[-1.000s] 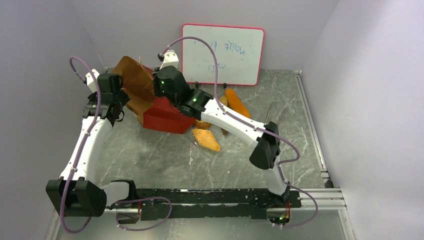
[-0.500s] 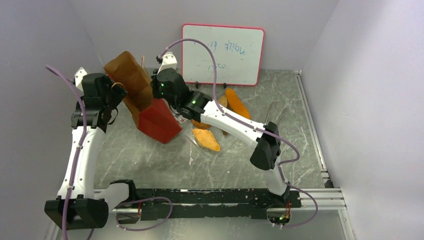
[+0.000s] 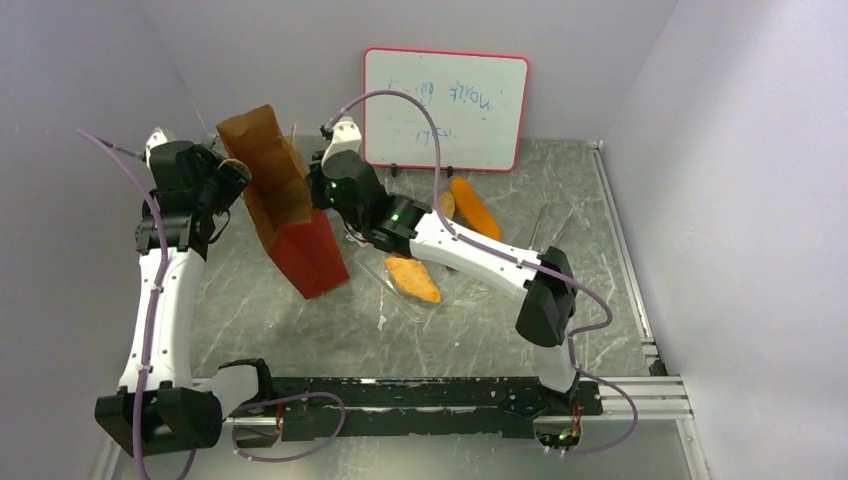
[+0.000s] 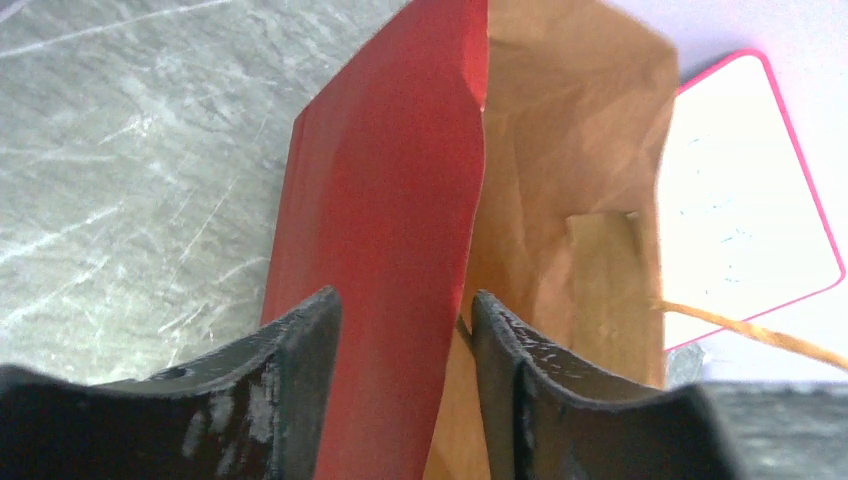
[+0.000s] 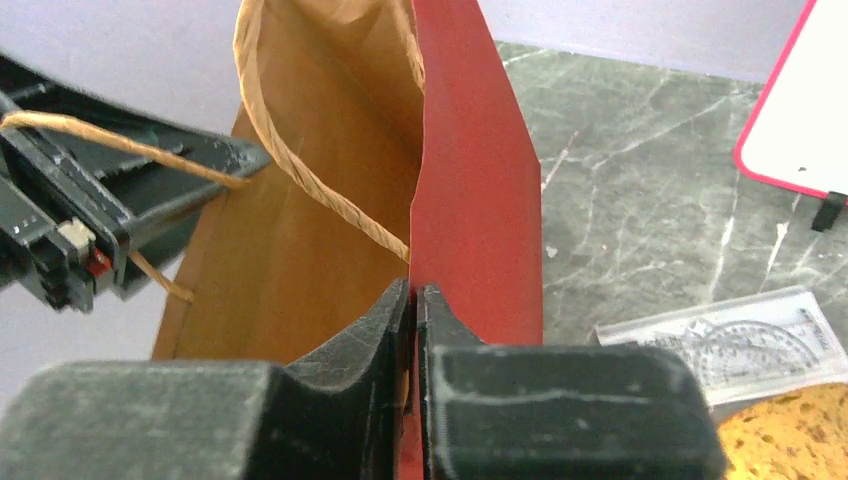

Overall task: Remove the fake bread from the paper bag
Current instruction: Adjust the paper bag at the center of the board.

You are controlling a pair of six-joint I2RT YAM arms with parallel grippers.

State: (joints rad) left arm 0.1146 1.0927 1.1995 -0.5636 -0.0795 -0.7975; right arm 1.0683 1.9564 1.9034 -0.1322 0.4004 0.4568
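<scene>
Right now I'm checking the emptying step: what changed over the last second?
The paper bag swung from tipped over to almost upright, mouth raised, the right claw pinching its rim, the left claw straddling its edge. The fake bread outside and the whiteboard stayed put.

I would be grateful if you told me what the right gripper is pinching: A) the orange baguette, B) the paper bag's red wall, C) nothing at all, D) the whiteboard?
B: in the right wrist view the right gripper is shut on the red wall of the paper bag.
</scene>
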